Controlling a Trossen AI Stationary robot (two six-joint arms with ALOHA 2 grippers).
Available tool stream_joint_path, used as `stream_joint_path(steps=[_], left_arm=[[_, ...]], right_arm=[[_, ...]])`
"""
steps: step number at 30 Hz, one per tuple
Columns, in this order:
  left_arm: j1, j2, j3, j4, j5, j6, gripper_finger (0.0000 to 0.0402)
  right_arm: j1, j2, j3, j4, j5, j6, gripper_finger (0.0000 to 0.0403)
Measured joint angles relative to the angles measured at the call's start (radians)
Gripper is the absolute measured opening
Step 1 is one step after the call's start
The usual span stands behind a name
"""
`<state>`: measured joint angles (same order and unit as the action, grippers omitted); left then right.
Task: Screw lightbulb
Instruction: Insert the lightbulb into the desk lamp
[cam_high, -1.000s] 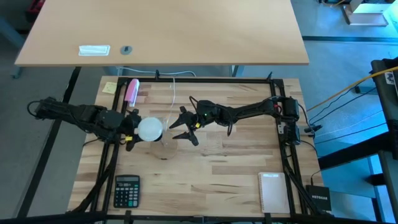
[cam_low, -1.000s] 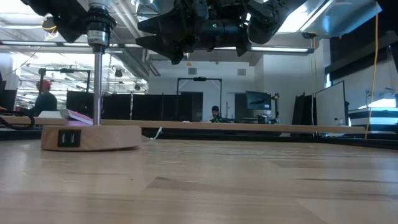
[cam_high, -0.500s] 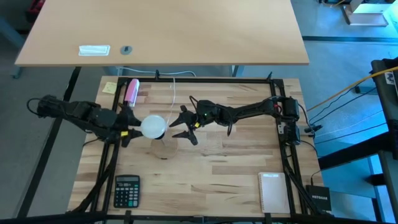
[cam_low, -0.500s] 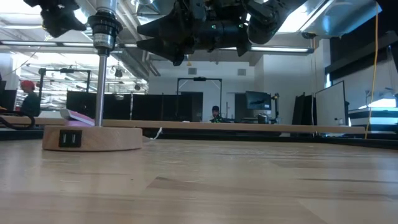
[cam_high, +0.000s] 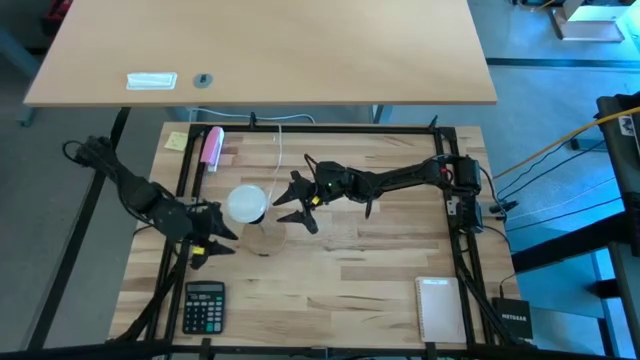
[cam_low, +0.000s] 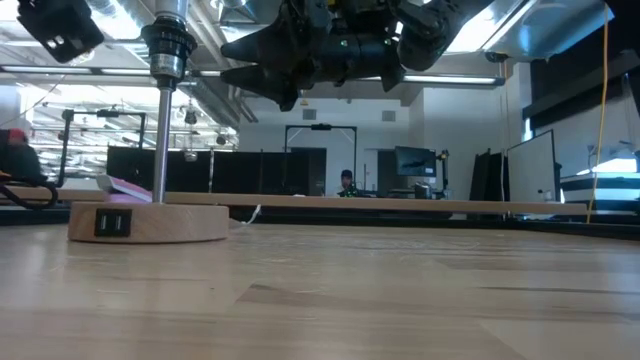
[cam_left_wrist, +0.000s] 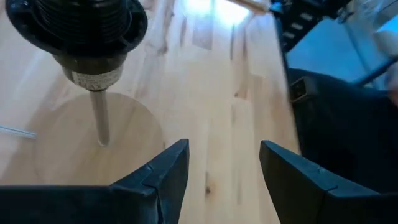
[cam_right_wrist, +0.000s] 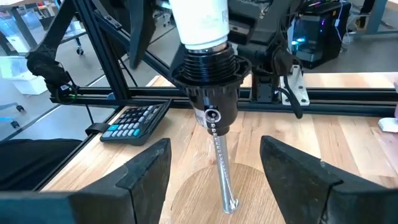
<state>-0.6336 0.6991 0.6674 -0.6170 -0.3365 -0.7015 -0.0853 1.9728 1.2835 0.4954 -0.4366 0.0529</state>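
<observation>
Leftmost, the left gripper (cam_high: 222, 242) hung clear of the lamp, beside its wooden base (cam_high: 264, 238), jaws parted and holding nothing. Next, the bulb (cam_high: 245, 204) sat upright in the black socket (cam_right_wrist: 209, 87) atop the metal pole (cam_right_wrist: 222, 172). Just right of it, the right gripper (cam_high: 288, 208) faced the socket, jaws spread wide either side, empty. By appearance, the bulb was seated; a good finish would brace the socket with the right jaws while the left re-gripped the globe lightly and turned without tilting it.

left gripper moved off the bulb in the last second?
Yes. The left gripper has pulled back from the lightbulb toward the calculator; its fingers stand open and empty.
</observation>
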Motion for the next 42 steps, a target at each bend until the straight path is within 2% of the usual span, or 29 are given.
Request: stream_joint_path(steps=[2,4,9,11,16,20,29,32,34,38,42], left_arm=[[0.016,0.024,-0.004,0.004,-0.018,0.023,0.0177],[0.025,0.051,-0.004,0.012,-0.025,0.047,0.0148],[0.036,0.101,-0.004,0.009,-0.024,0.13,0.002],[0.044,0.11,-0.004,0.009,-0.025,0.12,0.0015],[0.075,0.119,-0.004,0.009,-0.027,0.012,0.0047],[0.121,0.119,-0.004,0.009,-0.027,-0.018,0.0086],[0.177,0.122,-0.004,0.009,-0.027,-0.001,0.0241],[0.177,0.123,-0.004,-0.003,-0.001,0.037,0.0279],[0.177,0.123,0.0,-0.017,0.022,0.051,0.0292],[0.157,0.107,0.061,-0.153,0.061,-0.043,0.0298],[0.074,0.041,0.119,-0.268,0.026,-0.106,0.029]], right_arm=[[0.0,0.0,0.0,-0.001,0.0,0.0,0.0248],[0.0,0.0,0.0,-0.001,0.0,0.0,0.0248],[0.0,0.0,0.0,-0.001,0.0,-0.003,0.0248],[0.0,0.0,0.0,-0.001,0.0,-0.004,0.0248],[0.0,0.0,0.0,-0.002,0.0,-0.005,0.0248],[0.0,0.0,0.0,-0.006,0.0,-0.005,0.0248],[0.0,0.0,0.0,-0.014,0.001,-0.009,0.0248],[0.0,0.0,0.0,-0.016,0.013,-0.016,0.0248],[0.0,0.0,0.0,-0.019,0.027,-0.024,0.0248],[0.0,0.0,0.0,-0.02,0.044,-0.028,0.0248],[0.0,0.0,0.0,-0.019,0.065,-0.03,0.0248]])
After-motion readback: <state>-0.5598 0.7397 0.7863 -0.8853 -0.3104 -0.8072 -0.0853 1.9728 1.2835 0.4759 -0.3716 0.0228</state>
